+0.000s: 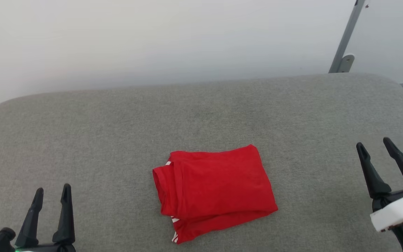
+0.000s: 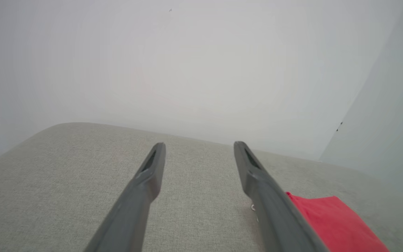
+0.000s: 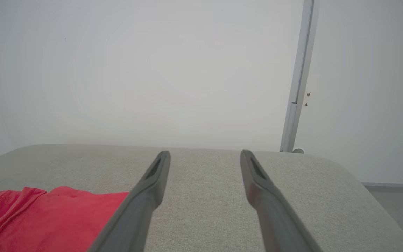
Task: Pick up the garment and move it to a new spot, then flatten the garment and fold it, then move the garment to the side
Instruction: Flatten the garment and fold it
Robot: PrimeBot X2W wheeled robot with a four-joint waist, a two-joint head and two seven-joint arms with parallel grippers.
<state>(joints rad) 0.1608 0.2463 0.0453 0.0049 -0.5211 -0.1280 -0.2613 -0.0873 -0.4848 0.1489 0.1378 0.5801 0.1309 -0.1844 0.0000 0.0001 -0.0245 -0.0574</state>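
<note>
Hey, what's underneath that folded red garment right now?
The garment lies on the grey fabric cushion, which shows all around it. Lower folded layers with white stripes peek out at its left and near edges. Anything directly beneath the cloth is covered.

Cloth on cloth
We see the garment (image 1: 215,185), thin smooth fabric, right of our left gripper (image 1: 53,187) on coarse grey woven upholstery (image 1: 117,122).

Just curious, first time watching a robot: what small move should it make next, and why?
Probably ease the right gripper back and down to grasp the garment: it lies folded, untouched, on the cushion, while left gripper and right gripper stand open at either side.
</note>
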